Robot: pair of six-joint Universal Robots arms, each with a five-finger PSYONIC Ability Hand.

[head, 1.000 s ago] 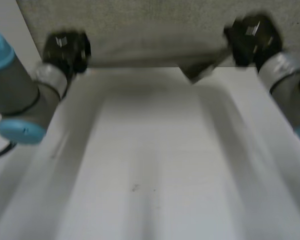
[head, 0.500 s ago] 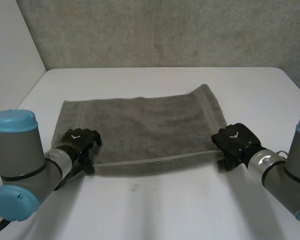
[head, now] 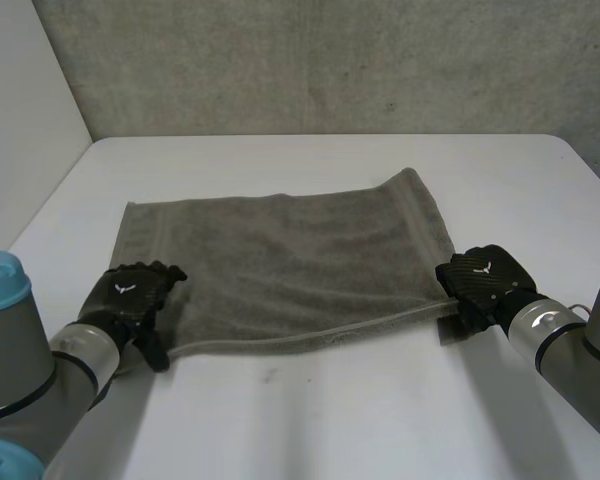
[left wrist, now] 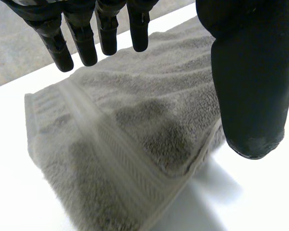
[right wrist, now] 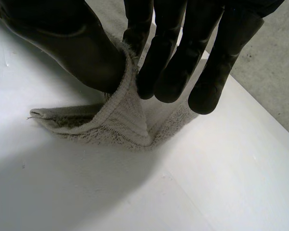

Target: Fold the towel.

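A grey towel lies spread out in a single layer on the white table, a long edge toward me. My left hand hovers at the towel's near left corner, fingers straight and apart from the thumb, holding nothing. At the near right corner my right hand pinches the towel between thumb and fingers, lifting that corner a little off the table.
A grey wall runs along the table's far edge. A white panel stands at the left. Bare table lies in front of the towel and to its right.
Both arms swept the held towel edge from the far side toward me, laying the towel out flat. My left hand then let go of its corner and drew back a little; the right still grips.
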